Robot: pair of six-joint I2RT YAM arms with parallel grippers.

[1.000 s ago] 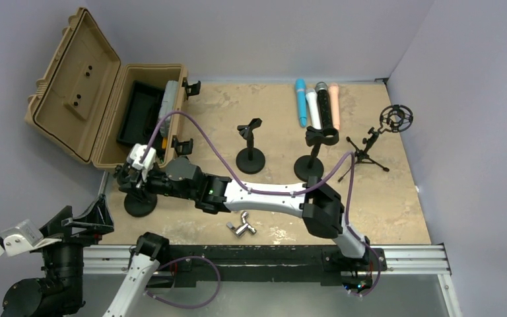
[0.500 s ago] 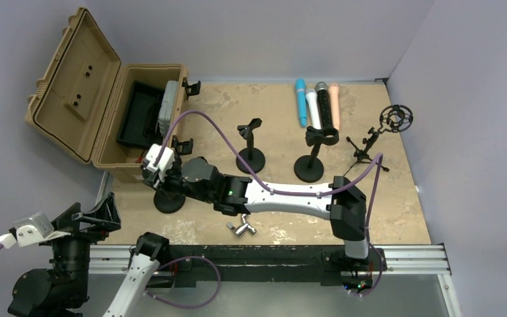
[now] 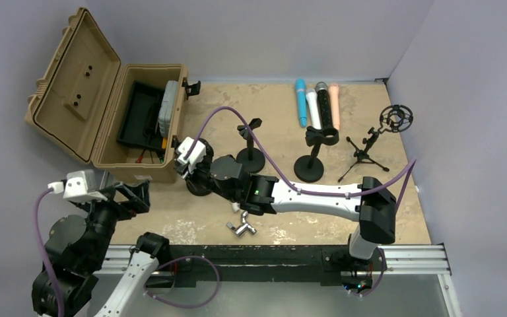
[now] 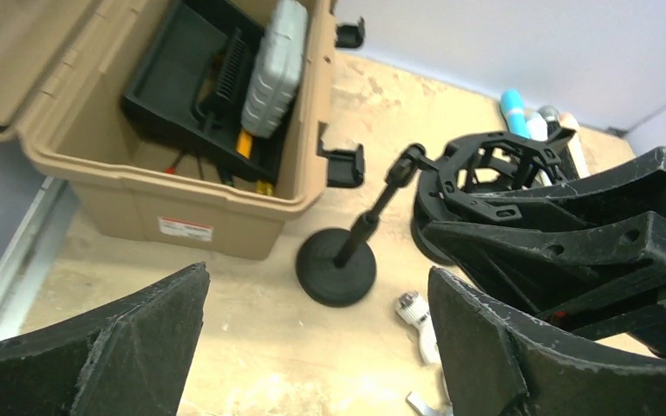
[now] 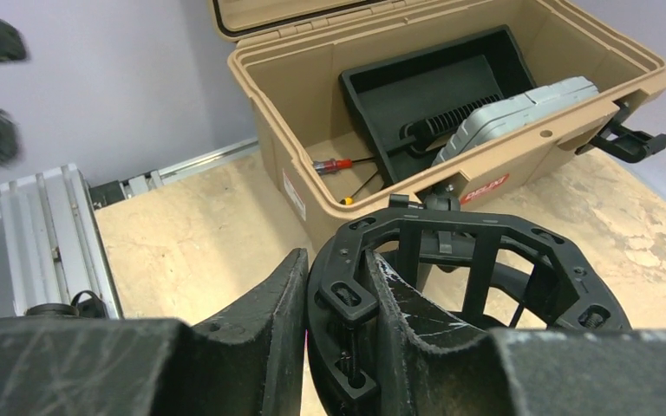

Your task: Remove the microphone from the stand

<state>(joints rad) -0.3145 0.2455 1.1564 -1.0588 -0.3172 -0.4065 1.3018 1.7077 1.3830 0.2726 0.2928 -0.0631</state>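
Fingers of the left claw [image 3: 137, 197] are spread wide, with nothing between them, at the lower left of the overhead view. Above it stands an open case [image 3: 129, 170] of tan moulded plastic, with a black tray [image 3: 135, 119] and a grey ribbed box [image 3: 167, 105] inside.

Just right of the case, the right claw [image 5: 334, 277] is pinched narrow on the rim of a ring cage [image 5: 451, 224]. This cage is a black hoop of thin struts topping a thin-poled stand [image 4: 364, 227] with a round base, and no microphone is seen in it. A small silvery fitting [image 3: 241, 228] lies on the mottled tan bench [image 3: 396, 198], and an empty stand [image 3: 251, 158] is set further back.

Right of centre, a dark microphone [image 3: 323, 104] with a grey mesh head is seen at the clip of a second stand [image 3: 310, 168]. Whether it is seated in the clip or only lying behind it cannot be told. It is flanked by a blue microphone [image 3: 301, 102], a white microphone [image 3: 312, 109] and a peach microphone [image 3: 335, 109], all smooth cylinders. At far right a tripod [image 3: 368, 153] carries a spare cage [image 3: 396, 117].

The thin-poled stand is judged to be in the way. It is best set flat on its base, apart from the others, before the grip is let go. For the removal, the second stand should be steadied by one claw while the dark microphone is gripped mid-barrel and drawn along the clip's axis. It should not be levered sideways, since a smooth barrel may slip and the stand may tip.
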